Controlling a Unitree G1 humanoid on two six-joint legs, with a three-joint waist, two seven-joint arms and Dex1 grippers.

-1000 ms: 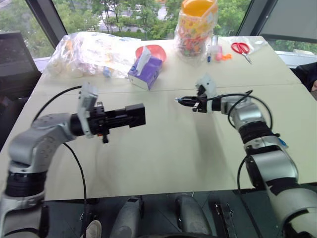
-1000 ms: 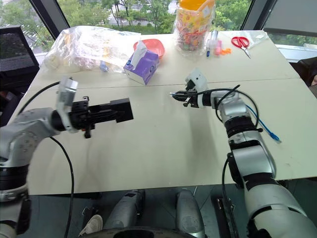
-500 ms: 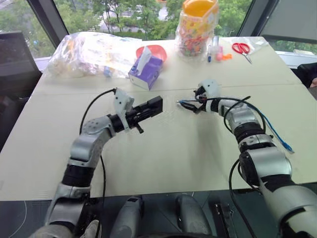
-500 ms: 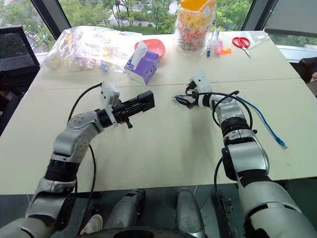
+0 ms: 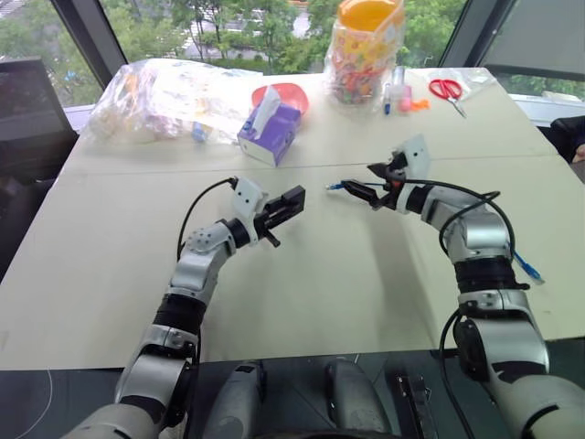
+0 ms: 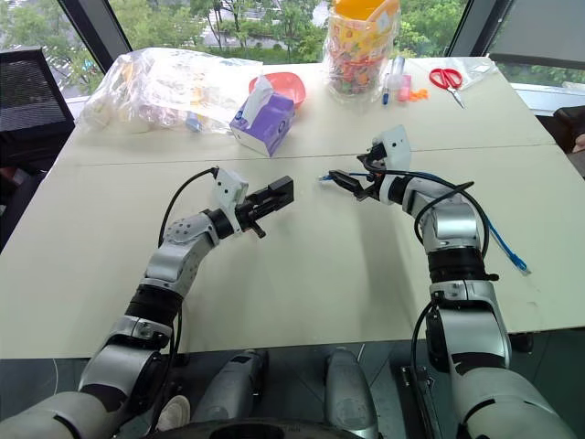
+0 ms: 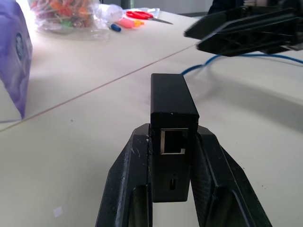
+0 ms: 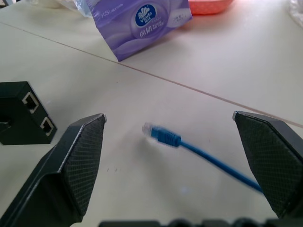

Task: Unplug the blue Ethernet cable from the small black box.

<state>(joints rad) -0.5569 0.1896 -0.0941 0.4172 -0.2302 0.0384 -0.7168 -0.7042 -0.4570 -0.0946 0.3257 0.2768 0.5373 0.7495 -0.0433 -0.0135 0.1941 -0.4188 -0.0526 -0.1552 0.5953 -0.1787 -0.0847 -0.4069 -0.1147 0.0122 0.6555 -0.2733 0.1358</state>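
My left gripper point(image 5: 285, 207) is shut on the small black box point(image 6: 279, 193), holding it just above the table. In the left wrist view the small black box point(image 7: 173, 105) stands on edge between the fingers point(image 7: 127, 170), with an empty socket facing the camera. The blue Ethernet cable point(image 8: 165, 136) lies on the table with its plug free, a short way from the box. My right gripper point(image 5: 373, 185) hovers open over that plug end point(image 5: 336, 187) with nothing in it. From there the cable point(image 6: 495, 240) trails under my right arm to the table's right side.
A purple tissue box point(image 5: 269, 130), a red bowl point(image 5: 287, 92) and a clear plastic bag point(image 5: 164, 96) sit at the back left. A jar of sweets point(image 5: 365, 50), markers point(image 5: 391, 93) and red scissors point(image 5: 445, 89) are at the back right. A seam point(image 5: 137, 167) crosses the table.
My right gripper opened and let go of the cable's plug, then drew back to the right. My left arm carried the box lower and toward the table's middle.
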